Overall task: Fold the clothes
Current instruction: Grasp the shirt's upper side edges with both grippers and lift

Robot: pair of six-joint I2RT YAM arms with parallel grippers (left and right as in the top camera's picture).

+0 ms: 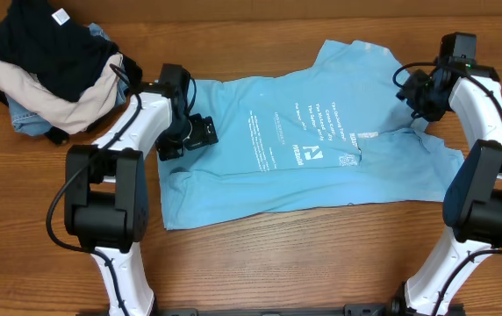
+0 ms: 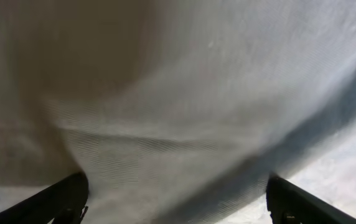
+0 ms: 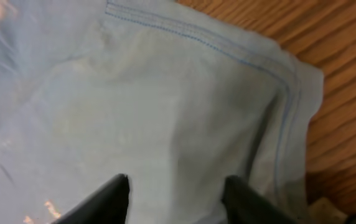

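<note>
T-shirt (image 1: 295, 140) flat; left hand (image 2: 177, 180) wide, right hand (image 3: 177, 182) parted, both low over it

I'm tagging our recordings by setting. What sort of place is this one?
Probably a robot lab bench set up for laundry folding: two robot arms stand at a wooden table, a sky-blue T-shirt lies spread out between them, and a heap of other garments sits to one side.
</note>
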